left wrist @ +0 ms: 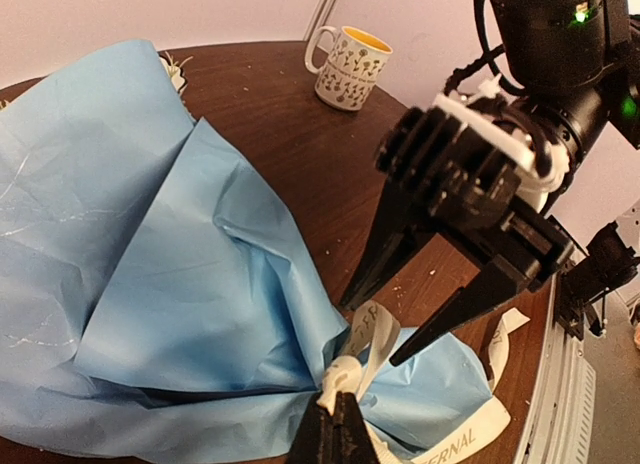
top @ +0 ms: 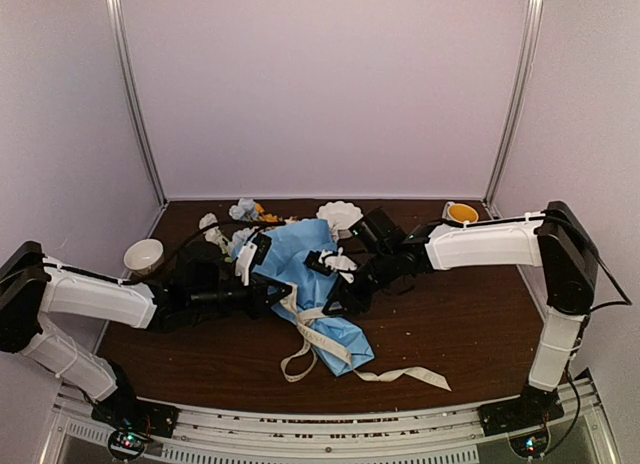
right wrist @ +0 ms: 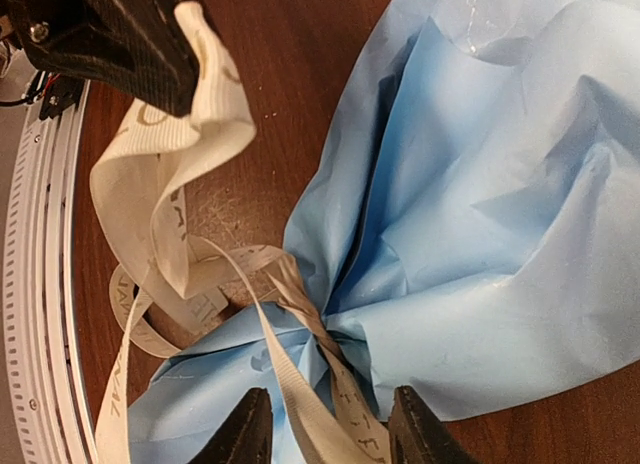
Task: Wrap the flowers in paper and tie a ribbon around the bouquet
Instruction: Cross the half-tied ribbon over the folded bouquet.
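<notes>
Left arm [top: 100, 299] and right arm [top: 480, 244] reach inward, meeting mid-frame over crumpled light-blue paper [top: 300, 246].
Left jaws clench the flat cream fabric ribbon [right wrist: 215, 109]; right jaws stand released, straddling it.

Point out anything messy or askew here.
The ribbon is no neat bow: loose loops and a long tail sprawl over the table toward its near edge. The paper is crumpled and bunched unevenly.

Boxed in by pale lilac walls [top: 320, 84], metal posts [top: 139, 104] in far corners; dark wood table [top: 470, 324], metal rail [top: 330, 429] along near edge.
</notes>
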Robot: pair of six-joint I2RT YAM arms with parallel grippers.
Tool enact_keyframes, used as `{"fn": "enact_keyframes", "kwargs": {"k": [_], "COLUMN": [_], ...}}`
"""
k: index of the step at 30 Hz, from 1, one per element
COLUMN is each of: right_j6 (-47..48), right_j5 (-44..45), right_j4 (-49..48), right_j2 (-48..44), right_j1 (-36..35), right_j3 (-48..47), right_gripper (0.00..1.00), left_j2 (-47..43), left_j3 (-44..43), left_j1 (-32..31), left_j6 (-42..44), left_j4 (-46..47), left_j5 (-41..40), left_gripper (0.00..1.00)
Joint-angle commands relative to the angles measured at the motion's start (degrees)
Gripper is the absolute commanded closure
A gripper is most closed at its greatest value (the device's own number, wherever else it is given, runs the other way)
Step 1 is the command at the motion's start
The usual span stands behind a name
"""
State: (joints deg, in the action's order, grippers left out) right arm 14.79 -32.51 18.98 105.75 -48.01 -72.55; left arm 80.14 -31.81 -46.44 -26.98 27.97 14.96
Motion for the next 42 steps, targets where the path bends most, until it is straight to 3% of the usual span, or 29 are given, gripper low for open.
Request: {"fn": "enact_keyframes", "kwargs": {"k": [1,4,9,12,25,29,34,36,38,42], "right_j6": [3.61,4.03,3.21,2.04,-8.36,-6.47,0.39,0.58,0.09,-2.91], "right_j5": [-0.01,-0.78,-2.59,-5.07,-16.95,-18.49,-15.92,-14.78,-13.95,-9.82], "right_j4": [5.07,5.55,6.07,4.93,-6.52,-2.78,9.74,10.73,11.21,9.45], "right_j2": [1.23,1.39,1.3,-0.28,-5.49,-4.11,-2.57,-2.89,-2.85,-1.39], "right_j1": [-0.91,-1.15,-1.14,-1.16,-1.23,-1.84,-1.97,-0.81,0.71,1.94], "right_j3": [-2.17,-2.34,-3.09,-2.82,5.23,4.3,-1.2,-3.04,-4.99,-7.8], "right_gripper": [0.6,0.67,0.94,1.0,1.0,0.99,0.79,0.66,0.6,0.65], "left_j2": [0.18,0.42,0.31,0.18,7.19,8.02,8.56,8.4,8.25,7.99], "left_j3": [0.35,0.34,0.84,1.47,-1.22,-2.34,-2.88,-2.82,-2.62,-2.41], "left_j1": [0.35,0.34,0.36,0.38,0.37,0.38,0.34,0.38,0.37,0.38], "left_j6": [-0.76,-0.55,-0.88,-1.28,-2.39,-2.5,-2.47,-2.43,-2.31,-2.39], "left_j4": [4.39,4.29,4.29,4.37,5.98,4.68,4.18,4.2,4.2,4.29], "left_j5": [-0.66,-0.87,-1.03,-2.3,-3.13,-4.3,-4.24,-4.11,-4.22,-4.41], "left_gripper": [1.0,1.0,1.0,1.0,1.0,1.0,1.0,1.0,1.0,1.0]}}
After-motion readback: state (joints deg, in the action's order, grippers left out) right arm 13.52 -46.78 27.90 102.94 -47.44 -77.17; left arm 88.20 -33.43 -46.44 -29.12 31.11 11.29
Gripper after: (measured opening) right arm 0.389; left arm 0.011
